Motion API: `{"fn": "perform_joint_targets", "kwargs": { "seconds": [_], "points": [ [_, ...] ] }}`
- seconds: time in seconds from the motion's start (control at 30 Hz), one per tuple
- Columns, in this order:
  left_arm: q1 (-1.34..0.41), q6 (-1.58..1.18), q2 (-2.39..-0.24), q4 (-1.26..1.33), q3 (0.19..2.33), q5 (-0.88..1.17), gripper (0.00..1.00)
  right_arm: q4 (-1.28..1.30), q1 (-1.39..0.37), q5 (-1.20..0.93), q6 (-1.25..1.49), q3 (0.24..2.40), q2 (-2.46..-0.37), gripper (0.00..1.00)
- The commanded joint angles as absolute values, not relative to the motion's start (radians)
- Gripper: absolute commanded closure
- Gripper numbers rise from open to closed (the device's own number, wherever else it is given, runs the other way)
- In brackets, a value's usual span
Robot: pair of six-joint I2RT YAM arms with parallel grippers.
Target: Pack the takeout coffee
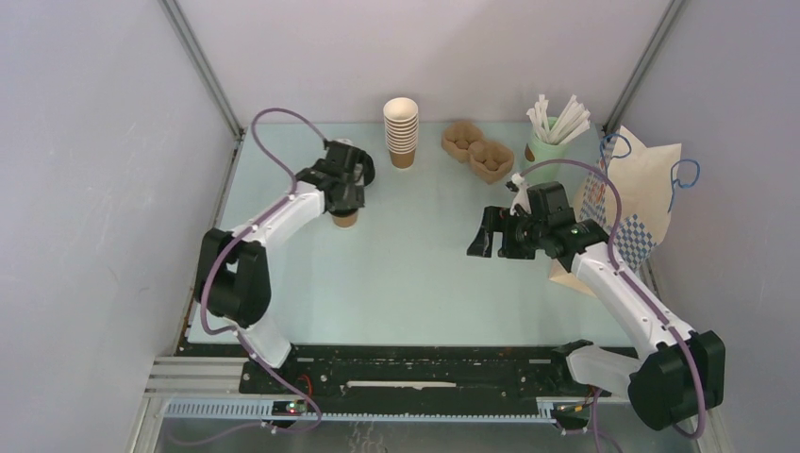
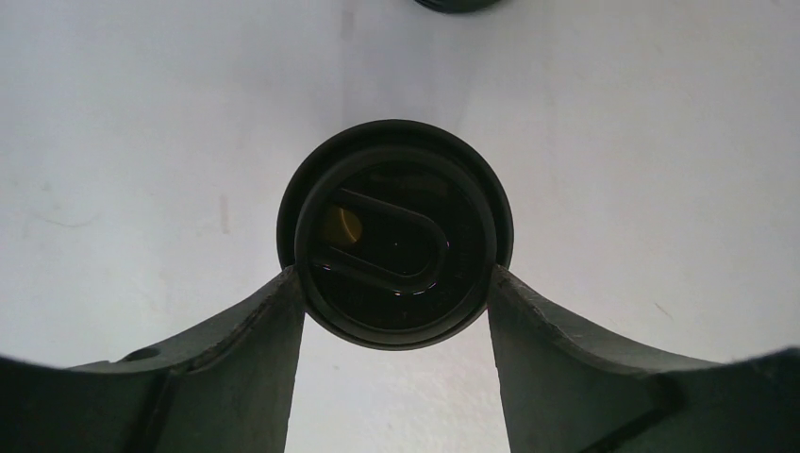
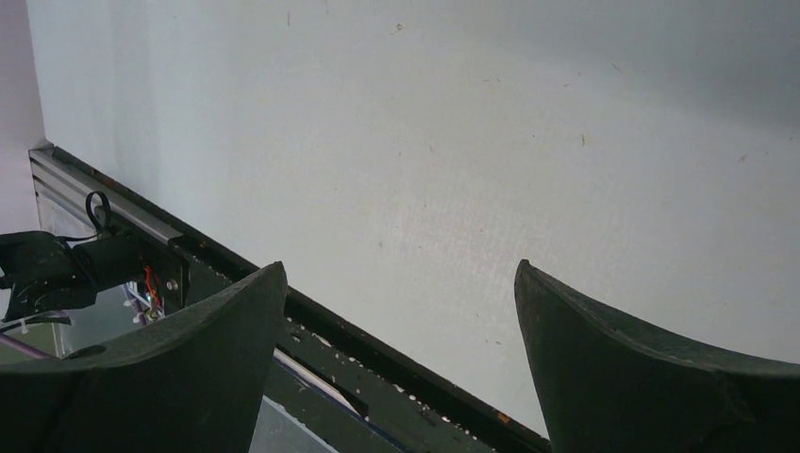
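The takeout coffee is a small brown paper cup carried by my left gripper just over the pale green table at the left. In the left wrist view it shows from above with a black lid on it. My left gripper holds it at a slant, and both fingertips touch opposite sides of the lid's rim. My right gripper is open and empty above the middle right of the table; in its wrist view only bare table and the front rail show between the fingers.
A stack of paper cups stands at the back. A brown pulp cup tray and a green cup with white straws are at the back right. A paper bag with blue handles stands at the right edge.
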State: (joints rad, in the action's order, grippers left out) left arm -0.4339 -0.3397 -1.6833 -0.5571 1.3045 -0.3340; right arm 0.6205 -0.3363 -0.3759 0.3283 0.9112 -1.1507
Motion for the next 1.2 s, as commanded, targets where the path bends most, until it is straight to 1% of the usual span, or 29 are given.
{"fn": "perform_joint_targets", "kwargs": {
  "seconds": [0.0, 0.13, 0.23, 0.3, 0.43, 0.6, 0.73, 0.83, 0.9, 1.0, 1.1, 1.17],
  "points": [
    [-0.350, -0.342, -1.675, -0.471, 1.309, -0.381, 0.37, 0.632, -0.339, -0.367, 0.304, 0.914, -1.107, 0.01],
    [-0.289, -0.360, -1.718, -0.438, 1.317, -0.325, 0.37, 0.641, -0.339, -0.369, 0.308, 0.916, -1.076, 0.01],
    [-0.286, -0.357, -1.740, -0.445, 1.318, -0.327, 0.34, 0.685, -0.341, -0.350, 0.306, 0.943, -1.047, 0.00],
    [-0.287, -0.357, -1.741, -0.446, 1.315, -0.318, 0.29, 0.726, -0.343, -0.317, 0.299, 0.974, -1.026, 0.00],
    [-0.287, -0.359, -1.727, -0.472, 1.318, -0.317, 0.14, 0.840, -0.344, -0.221, 0.277, 1.083, -0.987, 0.00],
    [-0.287, -0.358, -1.646, -0.515, 1.335, -0.281, 0.04, 1.000, -0.343, -0.032, 0.248, 1.276, -0.971, 0.01],
    [-0.287, -0.348, -1.541, -0.564, 1.368, -0.218, 0.00, 1.090, -0.329, 0.228, 0.224, 1.398, -0.991, 0.00],
    [-0.290, -0.340, -1.446, -0.572, 1.361, -0.140, 0.00, 1.129, -0.290, 0.352, 0.212, 1.457, -1.019, 0.01],
    [-0.300, -0.328, -1.379, -0.570, 1.345, -0.060, 0.00, 1.142, -0.260, 0.363, 0.202, 1.492, -1.034, 0.01],
    [-0.323, -0.307, -1.290, -0.569, 1.308, 0.042, 0.00, 1.139, -0.250, 0.290, 0.187, 1.547, -1.062, 0.01],
    [-0.334, -0.296, -1.209, -0.532, 1.245, 0.176, 0.00, 1.068, -0.275, 0.176, 0.158, 1.545, -1.107, 0.00],
    [-0.343, -0.287, -1.185, -0.527, 1.223, 0.238, 0.00, 1.010, -0.316, 0.167, 0.135, 1.536, -1.157, 0.00]
  ]
}}
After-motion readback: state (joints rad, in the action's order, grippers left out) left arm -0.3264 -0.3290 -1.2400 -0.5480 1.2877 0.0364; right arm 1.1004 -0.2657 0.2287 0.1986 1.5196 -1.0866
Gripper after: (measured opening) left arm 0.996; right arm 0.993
